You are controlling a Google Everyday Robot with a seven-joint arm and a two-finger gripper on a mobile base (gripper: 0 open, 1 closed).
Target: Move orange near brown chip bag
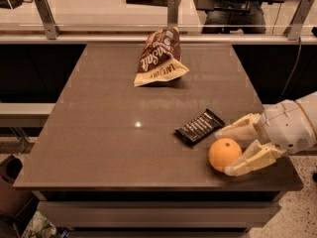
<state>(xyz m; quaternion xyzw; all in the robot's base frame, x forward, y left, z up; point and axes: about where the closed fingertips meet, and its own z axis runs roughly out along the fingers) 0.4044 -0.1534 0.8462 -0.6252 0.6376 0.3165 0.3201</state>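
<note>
Gripper [223,151] straddles the orange [224,155] at the table [99,133] edge — fingers [250,160] spread; brown chip bag [158,59] well apart.

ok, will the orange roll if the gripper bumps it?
Likely yes: the orange is round and sits on a smooth flat table, near the front edge. The gripper, open, straddles it; the smooth skin may slip.

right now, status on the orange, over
Pincer open at table's near right edge, one finger each side of the orange. Orange on the table, far from brown chip bag. Black bar lies between them.
</note>
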